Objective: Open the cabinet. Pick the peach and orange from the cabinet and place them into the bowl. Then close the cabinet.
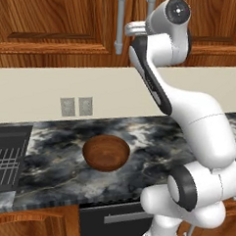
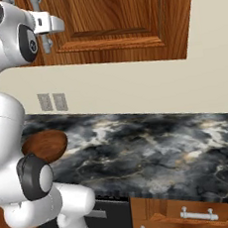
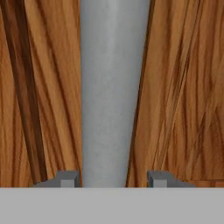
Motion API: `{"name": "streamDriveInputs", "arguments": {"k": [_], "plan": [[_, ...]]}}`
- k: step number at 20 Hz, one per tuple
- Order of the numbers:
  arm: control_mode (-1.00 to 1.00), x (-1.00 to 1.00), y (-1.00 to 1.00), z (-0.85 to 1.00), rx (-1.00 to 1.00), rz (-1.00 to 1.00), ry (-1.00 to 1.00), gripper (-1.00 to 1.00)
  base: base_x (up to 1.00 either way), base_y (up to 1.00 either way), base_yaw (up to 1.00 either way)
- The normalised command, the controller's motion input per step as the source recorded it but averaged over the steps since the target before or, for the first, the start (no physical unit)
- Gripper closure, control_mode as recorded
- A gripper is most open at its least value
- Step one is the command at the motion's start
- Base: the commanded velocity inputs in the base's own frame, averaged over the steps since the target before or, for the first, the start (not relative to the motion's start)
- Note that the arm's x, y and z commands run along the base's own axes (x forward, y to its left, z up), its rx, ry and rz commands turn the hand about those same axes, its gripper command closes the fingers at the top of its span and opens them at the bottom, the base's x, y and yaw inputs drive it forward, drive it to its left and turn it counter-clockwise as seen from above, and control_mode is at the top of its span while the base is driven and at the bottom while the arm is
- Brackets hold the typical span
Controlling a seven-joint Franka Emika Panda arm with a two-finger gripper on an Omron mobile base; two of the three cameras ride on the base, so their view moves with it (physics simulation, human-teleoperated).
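Observation:
The cabinet (image 1: 56,18) hangs on the wall above the counter with both panelled doors shut. My gripper (image 1: 129,28) is raised to the long grey bar handles (image 1: 119,27) where the doors meet. In the hand view the gripper (image 3: 113,178) straddles one grey handle (image 3: 111,87). The left fingertip sits at the bar's edge, and a strip of wood shows between the bar and the right fingertip (image 3: 158,179). The jaws are open around it. The dark-brown wooden bowl (image 1: 106,152) stands empty on the marble counter below. The peach and the orange are hidden behind the doors.
Two wall sockets (image 1: 76,106) sit on the cream backsplash. A dark sink with a rack (image 1: 5,158) lies at the counter's left end. Lower drawers with short grey handles (image 2: 199,214) run under the counter (image 2: 154,146), beside a dark appliance front (image 1: 114,220).

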Motion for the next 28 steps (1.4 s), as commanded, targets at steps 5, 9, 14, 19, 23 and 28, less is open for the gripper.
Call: {"name": "streamDriveInputs", "arguments": {"k": [5,9,14,19,23,28], "plan": [[-1.00,0.00,0.00,0.00,0.00,0.00,0.00,1.00,0.00,0.00,0.00],[-1.00,0.00,0.00,0.00,0.00,0.00,0.00,1.00,0.00,0.00,0.00],[-1.00,-0.02,0.00,0.00,0.00,0.00,0.00,1.00,0.00,0.00,0.00],[-1.00,-0.29,0.00,0.00,0.00,0.00,0.00,1.00,0.00,0.00,0.00],[-1.00,-0.65,0.00,0.00,0.00,0.00,0.00,1.00,0.00,0.00,0.00],[-1.00,-0.67,0.00,0.00,0.00,0.00,0.00,1.00,0.00,0.00,0.00]]}}
